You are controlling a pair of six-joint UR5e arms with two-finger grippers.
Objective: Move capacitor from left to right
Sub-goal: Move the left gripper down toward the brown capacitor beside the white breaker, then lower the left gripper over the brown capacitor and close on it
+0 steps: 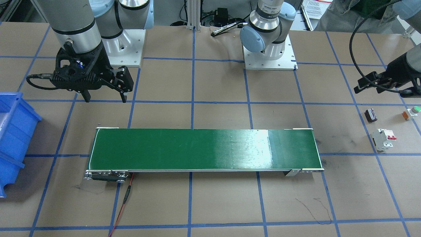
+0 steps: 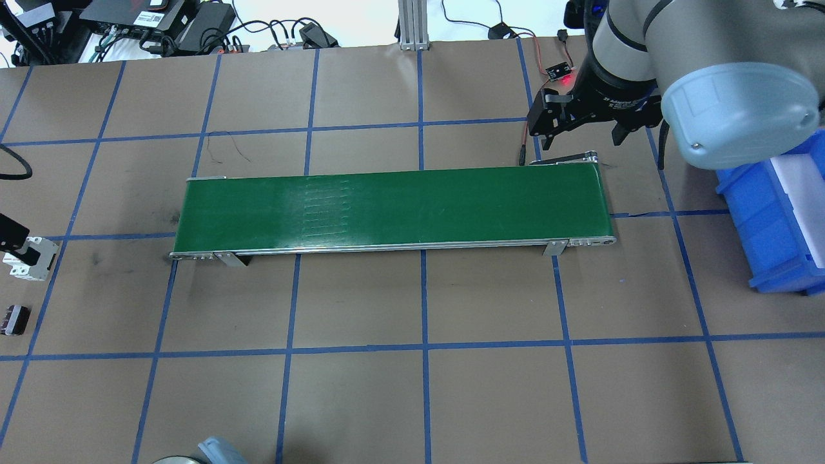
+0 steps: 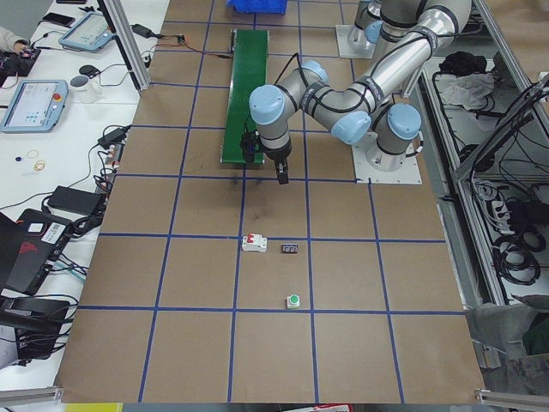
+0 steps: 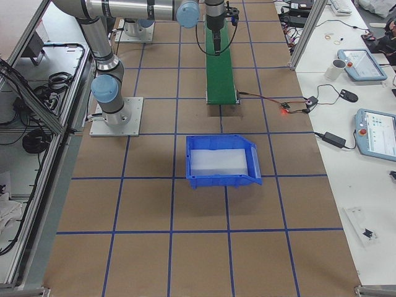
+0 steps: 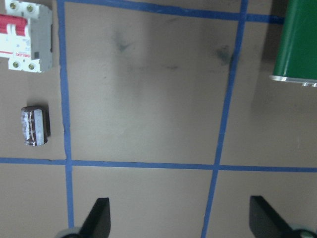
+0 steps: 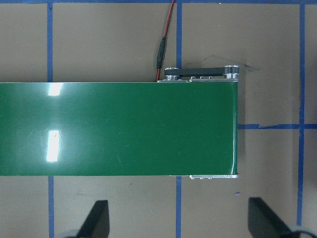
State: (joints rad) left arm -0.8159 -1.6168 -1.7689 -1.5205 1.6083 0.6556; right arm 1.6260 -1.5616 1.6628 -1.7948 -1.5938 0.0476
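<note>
The capacitor (image 5: 35, 126), a small dark cylinder with pale markings, lies on its side on the brown table, left of a blue tape line. It also shows in the front view (image 1: 371, 115) and the overhead view (image 2: 14, 320). My left gripper (image 5: 181, 223) is open and empty, hovering above the table between the capacitor and the belt end, apart from the capacitor. My right gripper (image 6: 179, 220) is open and empty, above the far end of the green conveyor belt (image 1: 197, 148). It also shows in the front view (image 1: 105, 98).
A white breaker with red switches (image 5: 27, 37) lies beside the capacitor. A green-topped push button (image 1: 412, 112) lies nearby. A blue bin (image 2: 773, 219) stands past the belt's right end. A red cable (image 6: 166, 29) runs from the belt's motor end.
</note>
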